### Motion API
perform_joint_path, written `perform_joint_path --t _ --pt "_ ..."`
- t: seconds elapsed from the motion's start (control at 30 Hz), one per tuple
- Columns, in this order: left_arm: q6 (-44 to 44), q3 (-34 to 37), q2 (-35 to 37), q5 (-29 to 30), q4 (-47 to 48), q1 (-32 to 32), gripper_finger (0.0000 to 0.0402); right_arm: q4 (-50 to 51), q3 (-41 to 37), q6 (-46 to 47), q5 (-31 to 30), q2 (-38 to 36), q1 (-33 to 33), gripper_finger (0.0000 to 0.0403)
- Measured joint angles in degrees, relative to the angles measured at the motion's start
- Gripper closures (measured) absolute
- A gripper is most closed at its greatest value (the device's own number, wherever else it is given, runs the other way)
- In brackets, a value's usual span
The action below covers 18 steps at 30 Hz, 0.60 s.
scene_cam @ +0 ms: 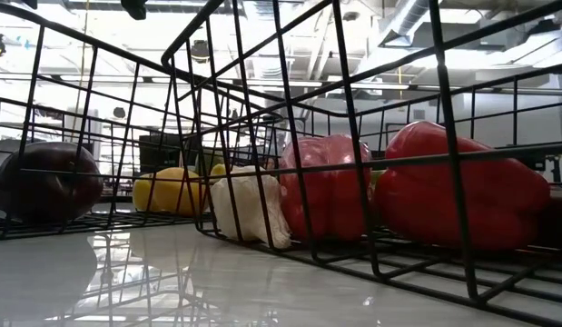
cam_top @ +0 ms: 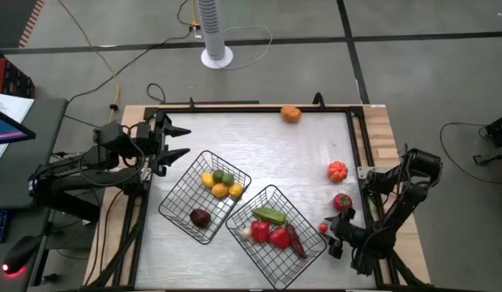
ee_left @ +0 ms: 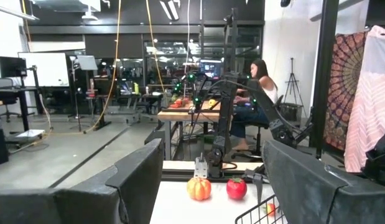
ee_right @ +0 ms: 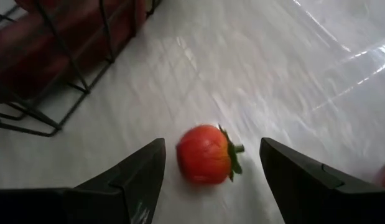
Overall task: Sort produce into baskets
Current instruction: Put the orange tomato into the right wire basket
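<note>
Two black wire baskets stand on the table. The left basket [cam_top: 200, 195] holds yellow, green, orange and dark purple produce; the right basket [cam_top: 275, 235] holds green and red produce. A small red tomato-like fruit with a green stem [ee_right: 204, 154] lies on the table just right of the right basket [cam_top: 323, 228]. My right gripper [ee_right: 211, 168] is open, one finger on either side of this fruit without touching it. My left gripper [cam_top: 182, 142] is open and empty, at the table's far left, beyond the left basket.
Loose on the table: an orange fruit [cam_top: 291, 113] at the far edge, an orange-red ribbed one [cam_top: 337, 170] and a red one [cam_top: 341, 201] near the right edge. The low view shows a white garlic-like piece [scene_cam: 249, 209] and red peppers [scene_cam: 462, 186] in the right basket. A person sits in the room beyond.
</note>
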<state>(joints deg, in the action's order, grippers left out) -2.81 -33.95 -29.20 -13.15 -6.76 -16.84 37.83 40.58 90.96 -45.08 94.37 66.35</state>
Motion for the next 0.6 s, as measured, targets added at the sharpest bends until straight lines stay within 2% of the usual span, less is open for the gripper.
perform_joint_path --t 0.3,0.6 --pt "0.00 0.00 0.00 0.00 0.02 0.00 0.0140 -1.11 -0.79 -0.85 0.24 0.00 -0.63 0.0124" --pt "0.00 0.00 -0.01 0.00 0.02 0.00 0.0140 -1.03 -0.79 -2.79 0.37 0.00 -2.82 0.0184"
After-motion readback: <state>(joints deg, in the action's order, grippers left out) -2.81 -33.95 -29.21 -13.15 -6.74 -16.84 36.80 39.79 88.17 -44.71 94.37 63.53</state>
